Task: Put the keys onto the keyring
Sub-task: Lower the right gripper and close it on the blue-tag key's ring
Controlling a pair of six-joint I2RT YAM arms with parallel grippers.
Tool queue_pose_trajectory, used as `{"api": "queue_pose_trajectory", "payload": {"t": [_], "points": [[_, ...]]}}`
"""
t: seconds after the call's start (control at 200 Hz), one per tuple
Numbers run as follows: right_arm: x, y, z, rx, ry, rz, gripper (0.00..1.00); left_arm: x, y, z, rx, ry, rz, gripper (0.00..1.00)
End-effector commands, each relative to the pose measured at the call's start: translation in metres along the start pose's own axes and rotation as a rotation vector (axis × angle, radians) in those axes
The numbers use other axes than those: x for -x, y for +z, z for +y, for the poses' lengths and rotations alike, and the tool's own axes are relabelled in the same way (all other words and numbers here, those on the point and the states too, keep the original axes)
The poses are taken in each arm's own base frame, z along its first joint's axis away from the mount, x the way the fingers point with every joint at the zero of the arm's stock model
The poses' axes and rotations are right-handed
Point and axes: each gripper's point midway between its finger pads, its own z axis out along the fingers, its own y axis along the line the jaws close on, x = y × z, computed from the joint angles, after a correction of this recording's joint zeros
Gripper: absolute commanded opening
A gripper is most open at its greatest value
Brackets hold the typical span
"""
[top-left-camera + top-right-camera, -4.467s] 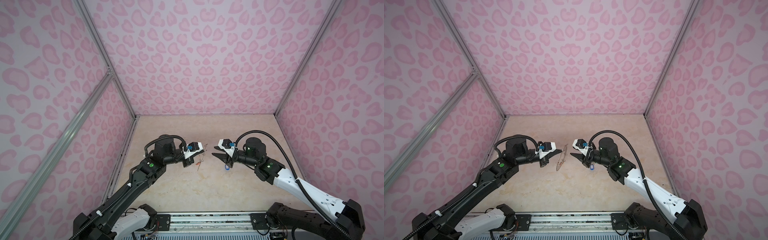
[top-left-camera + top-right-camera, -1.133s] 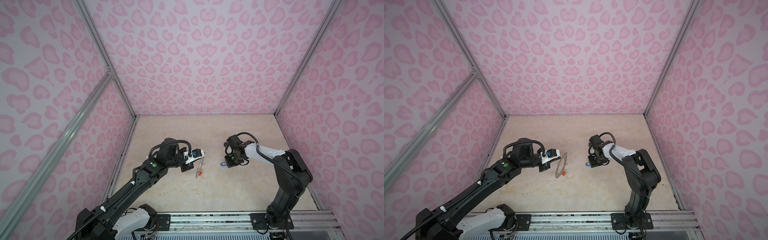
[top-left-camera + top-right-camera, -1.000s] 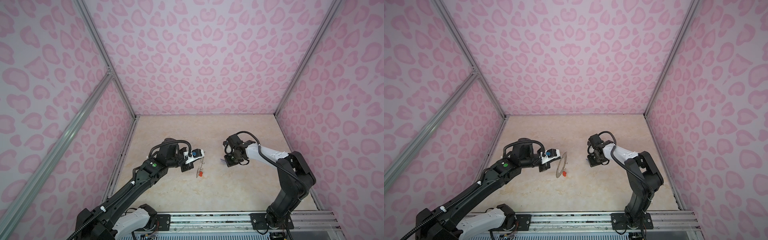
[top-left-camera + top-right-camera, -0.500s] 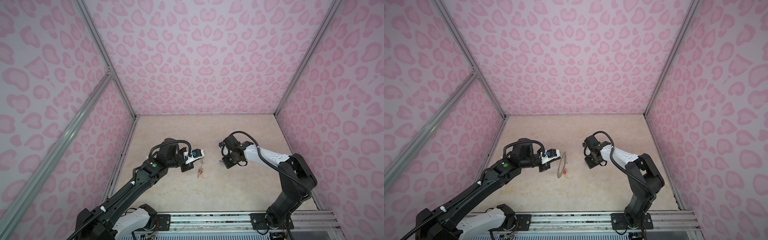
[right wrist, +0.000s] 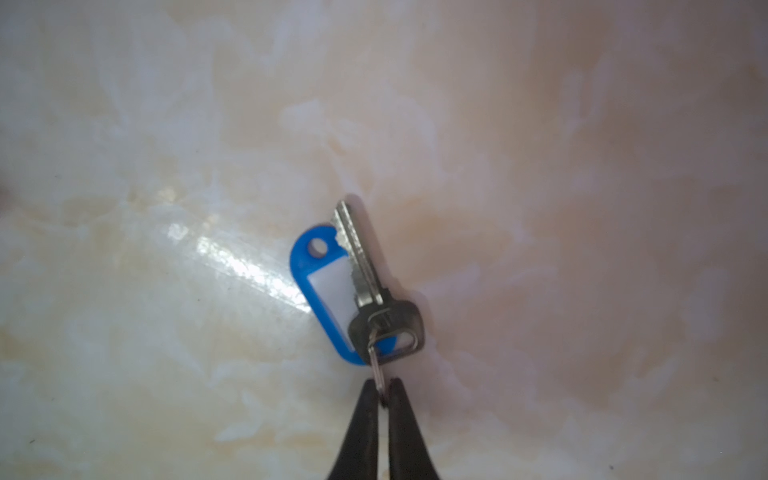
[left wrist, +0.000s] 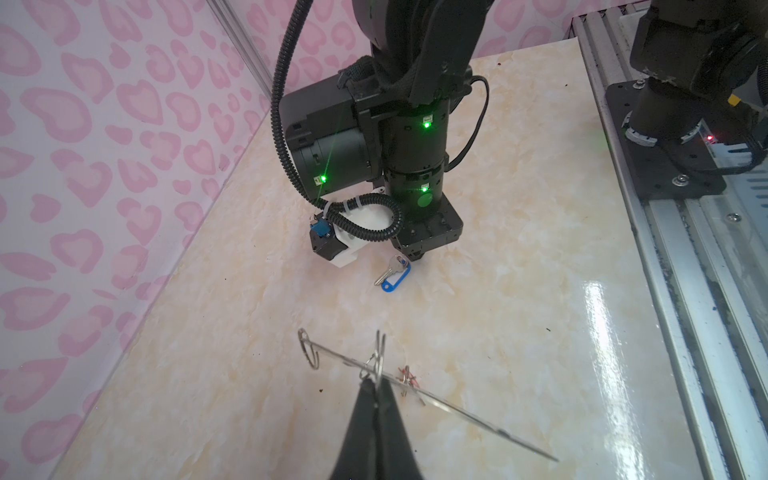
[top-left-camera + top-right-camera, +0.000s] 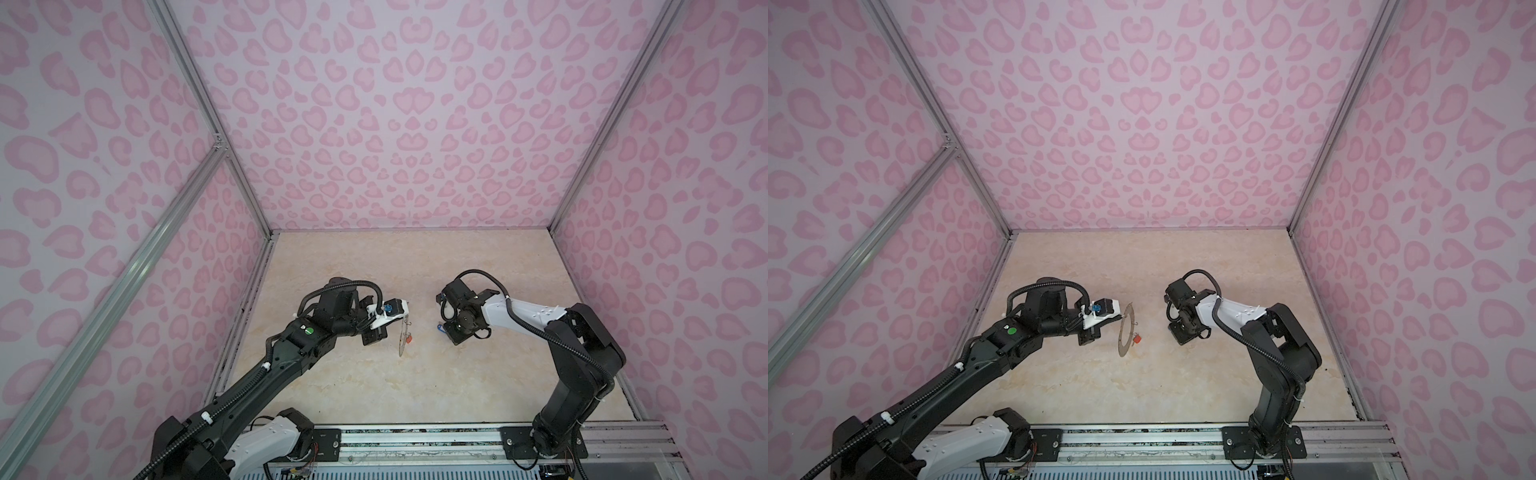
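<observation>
Pink heart-patterned walls [image 7: 395, 124] close in three sides of a glossy, marbled beige tabletop [image 7: 415, 266]. A metal rail [image 7: 415, 440] carrying the arm bases runs along the fourth side. The top looks hard and slick, so small metal parts would probably skate across it rather than stay put when nudged.

The left gripper [image 6: 375, 380] is pinched tight on the rim of the keyring [image 7: 1125, 328], at one of its wire loops, and holds the disc edge-on above the table. The disc looks thin, stiff and light. A grip at the rim leaves the loops beyond the jaws free. The red-tagged key [image 7: 1136, 338] hangs from the ring just past the left gripper's tips.

The right gripper [image 5: 385, 392] points straight down at the table. The blue-tagged key [image 5: 361, 266] lies flat just ahead of its tips, partly over its blue tag [image 5: 324, 291]. The key's small split ring [image 5: 376, 370] sits between the tips, which stand a sliver apart. I cannot tell whether they pinch it.

The key is light, hard and smooth, and too flat on the table to grasp by the blade. The raised split ring or the thicker plastic tag looks like the better hold, though the thin wire could easily slip out.
</observation>
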Motion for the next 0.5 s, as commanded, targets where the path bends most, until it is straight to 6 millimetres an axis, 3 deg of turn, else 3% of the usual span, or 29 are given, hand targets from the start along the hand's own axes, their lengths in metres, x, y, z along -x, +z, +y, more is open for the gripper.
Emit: {"api": "queue_pose_trajectory", "payload": {"t": [0.0,0.25,0.495], "points": [[-0.0013,-0.0025,-0.0017,-0.010,0.013,-0.001,0.16,0.0104,-0.0010,0.0025,0.005,0.021,-0.044,0.03],[0.0024,-0.0077,-0.0025,-0.013,0.002,-0.023,0.24,0.0108,-0.0007,0.0027,0.005,0.022,-0.046,0.03],[0.0060,-0.0059,-0.0038,-0.017,-0.013,-0.013,0.21,0.0106,-0.0005,0.0030,0.005,0.020,-0.044,0.03]]}}
